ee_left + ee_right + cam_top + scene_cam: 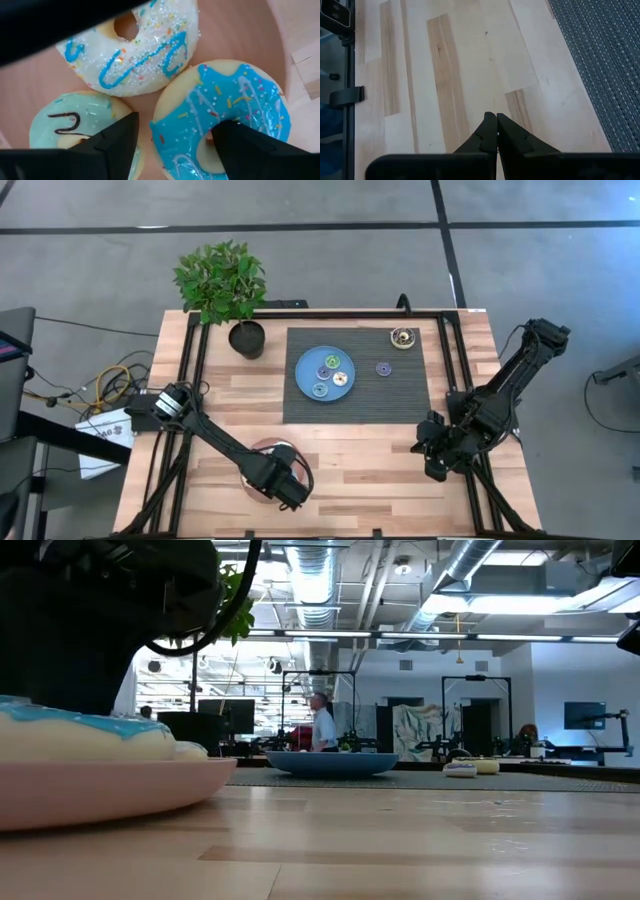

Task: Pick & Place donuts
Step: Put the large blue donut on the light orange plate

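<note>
On the pink plate (240, 30), the white donut (145, 55) carries blue squiggles and pastel sprinkles, the blue donut (235, 100) bright icing with coloured sprinkles, the pale green donut (75, 120) a brown squiggle. Light wood-striped bench (460, 65), dark ribbed mat (600, 60).

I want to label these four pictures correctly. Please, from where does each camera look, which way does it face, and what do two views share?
High view: above the table, facing straight down; both arms show, left pincer over the pink plate, right pincer at the table's right.
Low view: table height, facing level into the room; a dark arm part at top left.
Left wrist view: on the left wrist, facing down at three donuts; its fingers apart.
Right wrist view: on the right wrist, facing bare wood; fingers shut.
Shared: the light blue donut appears in the low and left wrist views.
</note>
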You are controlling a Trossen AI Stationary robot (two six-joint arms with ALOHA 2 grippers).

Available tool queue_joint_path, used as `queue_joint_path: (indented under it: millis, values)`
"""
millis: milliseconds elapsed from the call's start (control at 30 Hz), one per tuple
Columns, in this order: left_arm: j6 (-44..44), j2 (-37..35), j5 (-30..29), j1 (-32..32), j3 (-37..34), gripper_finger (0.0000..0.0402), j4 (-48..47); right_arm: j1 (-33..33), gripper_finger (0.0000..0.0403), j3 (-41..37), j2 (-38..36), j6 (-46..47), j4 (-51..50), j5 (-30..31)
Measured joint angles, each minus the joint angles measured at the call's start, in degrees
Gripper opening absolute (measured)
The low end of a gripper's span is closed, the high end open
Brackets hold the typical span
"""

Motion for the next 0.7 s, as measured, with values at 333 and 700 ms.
queue_joint_path:
  millis: [333,700]
  values:
    - [0.63,-0.01,1.29,0.11,4.13,0.0242,-7.01,-0.02,0.0000,0.00,0.00,0.00,0.23,0.00]
    - [1.29,-0.04,3.15,0.26,4.16,0.0242,-7.96,-0.02,0.0000,0.00,0.00,0.00,0.21,0.07]
